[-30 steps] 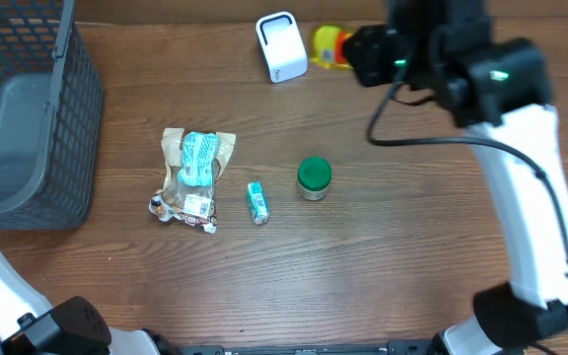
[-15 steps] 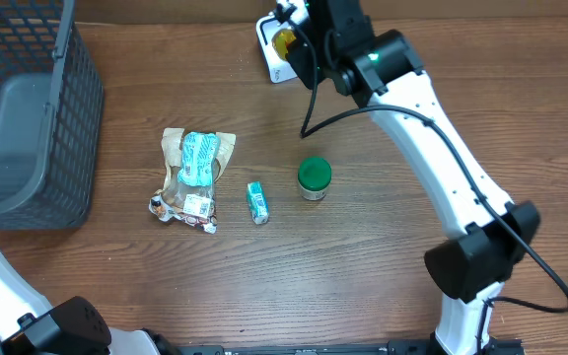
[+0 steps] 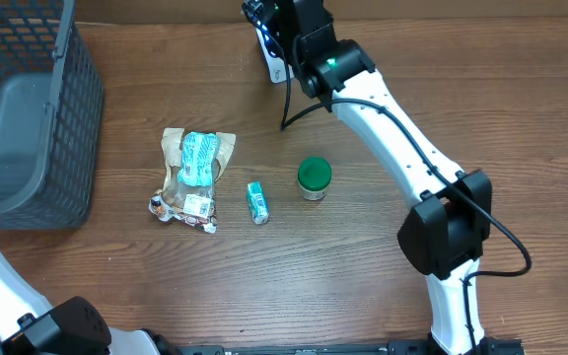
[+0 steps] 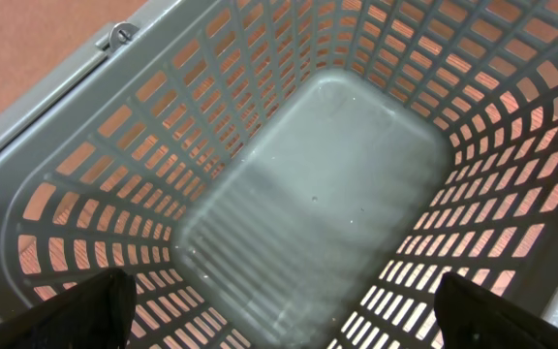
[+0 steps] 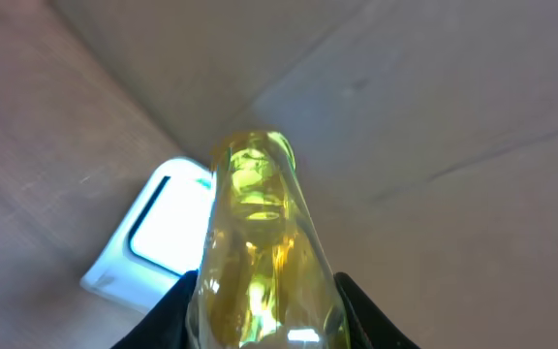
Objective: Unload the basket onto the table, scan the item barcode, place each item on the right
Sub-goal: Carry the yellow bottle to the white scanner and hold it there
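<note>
right gripper (image 5: 260, 325): partly closed and clamped on a yellow bottle (image 5: 255, 223), fingers (image 5: 168, 310) hugging both sides of it

what's new: still moving at the top middle of the overhead frame now, versus the upper right a second ago. Pretty quick swing leftward along the back edge of the table (image 3: 383, 276)

bottle: up in the air in that grip, pointing away in the wrist view. Hidden under the arm from overhead now, where a second ago it shows as a yellow blob right of the scanner

scanner (image 5: 163, 228): white box with a bright window, lower left of the right wrist frame, close behind the bottle

meaning for the task: looks like the carry is nearly done and the presenting part is starting. No barcode visible anywhere on the bottle, so can't tell if it faces the window. Probably needs a twist or a small shift to catch a read

left gripper (image 4: 298, 310): spread wide, nothing in it, hanging over the grey basket (image 4: 85, 87), same as a second ago

rest of the table: snack bag (image 3: 195, 168), small green pack (image 3: 256, 201) and green-lidded jar (image 3: 314, 177) all sitting mid-frame, unmoved
</note>
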Robot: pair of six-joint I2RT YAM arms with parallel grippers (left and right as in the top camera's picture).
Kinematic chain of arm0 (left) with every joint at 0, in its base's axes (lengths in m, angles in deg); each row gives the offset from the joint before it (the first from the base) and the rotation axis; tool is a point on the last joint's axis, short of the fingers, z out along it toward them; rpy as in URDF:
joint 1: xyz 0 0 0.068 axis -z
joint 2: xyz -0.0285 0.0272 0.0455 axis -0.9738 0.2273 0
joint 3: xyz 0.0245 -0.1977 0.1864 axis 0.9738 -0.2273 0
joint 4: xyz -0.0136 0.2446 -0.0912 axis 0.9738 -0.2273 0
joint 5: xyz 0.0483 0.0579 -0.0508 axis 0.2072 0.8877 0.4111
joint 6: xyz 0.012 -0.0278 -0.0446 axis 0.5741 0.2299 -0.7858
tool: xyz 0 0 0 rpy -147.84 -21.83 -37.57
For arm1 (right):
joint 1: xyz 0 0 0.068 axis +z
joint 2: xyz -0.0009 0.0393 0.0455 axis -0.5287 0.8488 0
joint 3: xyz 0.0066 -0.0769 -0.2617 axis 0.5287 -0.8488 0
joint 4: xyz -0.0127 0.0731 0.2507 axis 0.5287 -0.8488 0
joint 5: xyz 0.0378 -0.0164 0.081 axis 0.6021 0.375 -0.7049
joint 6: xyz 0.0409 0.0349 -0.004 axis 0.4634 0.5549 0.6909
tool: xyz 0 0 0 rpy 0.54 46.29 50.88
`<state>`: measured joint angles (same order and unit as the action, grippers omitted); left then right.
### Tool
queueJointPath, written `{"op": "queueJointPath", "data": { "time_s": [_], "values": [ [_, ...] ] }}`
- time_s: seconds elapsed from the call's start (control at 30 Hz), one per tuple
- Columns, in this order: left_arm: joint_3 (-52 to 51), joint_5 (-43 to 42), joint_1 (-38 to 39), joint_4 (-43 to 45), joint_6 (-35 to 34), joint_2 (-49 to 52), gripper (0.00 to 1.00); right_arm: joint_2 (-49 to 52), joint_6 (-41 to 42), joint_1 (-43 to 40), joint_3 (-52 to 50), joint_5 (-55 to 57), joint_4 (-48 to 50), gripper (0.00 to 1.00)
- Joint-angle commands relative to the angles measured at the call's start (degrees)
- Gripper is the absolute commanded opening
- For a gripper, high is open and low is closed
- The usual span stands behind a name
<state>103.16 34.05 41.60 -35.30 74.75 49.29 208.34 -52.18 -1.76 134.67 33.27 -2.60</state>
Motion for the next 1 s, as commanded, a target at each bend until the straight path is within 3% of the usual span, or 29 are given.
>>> {"op": "queueJointPath", "data": {
  "time_s": [0.0,0.27,0.97],
  "values": [
    [1.0,-0.5,0.0,0.0,1.1,0.4,1.00,1.4,-4.3,0.3,0.8,4.9,4.5,0.10],
    [1.0,-0.5,0.0,0.0,1.1,0.4,0.99,7.0,-12.0,0.5,0.8,9.6,12.8,0.08],
    [1.0,-0.5,0.0,0.0,1.1,0.4,1.00,13.1,-12.0,1.7,0.8,14.3,20.4,0.06]
  ]
}}
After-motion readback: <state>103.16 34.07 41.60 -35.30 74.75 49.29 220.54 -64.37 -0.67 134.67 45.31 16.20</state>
